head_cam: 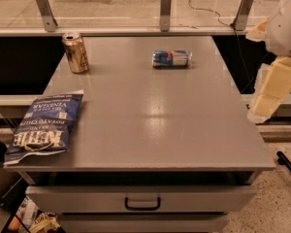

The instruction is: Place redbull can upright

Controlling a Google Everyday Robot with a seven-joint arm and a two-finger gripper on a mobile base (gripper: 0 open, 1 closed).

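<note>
The redbull can (171, 58) is slim, blue and silver with a small red mark. It lies on its side at the far middle of the grey table (150, 125), its long axis running left to right. My gripper (270, 90) shows as cream-coloured parts hanging off the table's right edge. It is well to the right of the can, nearer than it, and touches nothing.
A wider gold can (75, 52) stands upright at the far left of the table. A blue Kettle chips bag (44, 127) lies flat at the front left corner. A drawer with a handle (142, 204) sits under the tabletop. A rail with metal brackets (165, 8) runs behind the table.
</note>
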